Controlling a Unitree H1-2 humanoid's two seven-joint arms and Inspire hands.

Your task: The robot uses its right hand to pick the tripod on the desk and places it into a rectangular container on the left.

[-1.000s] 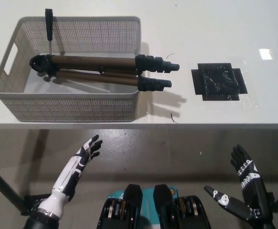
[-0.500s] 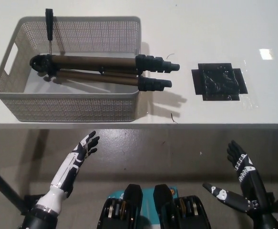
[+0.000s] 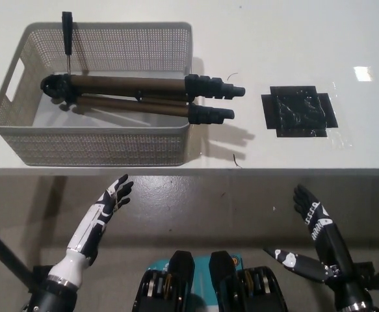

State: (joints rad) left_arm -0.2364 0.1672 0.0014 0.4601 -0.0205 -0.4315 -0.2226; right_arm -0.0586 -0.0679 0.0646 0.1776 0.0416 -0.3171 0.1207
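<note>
The tripod [image 3: 134, 93] lies folded in the grey mesh rectangular basket [image 3: 91, 144] on the left of the white desk. Its head with the black handle is at the basket's left end. Its black leg tips [image 3: 215, 97] stick out over the basket's right rim. My black right hand [image 3: 309, 211] is open, low at the right, below the desk's front edge and holding nothing. My white left hand [image 3: 111, 198] is open at the lower left, also below the desk edge.
A black square mat [image 3: 298, 111] lies on the desk to the right of the basket. The desk's front edge [image 3: 241, 171] runs across the middle of the view, with grey floor beneath it.
My right hand has drifted left. My left hand has slid a little left and up. The tripod and basket have not moved.
</note>
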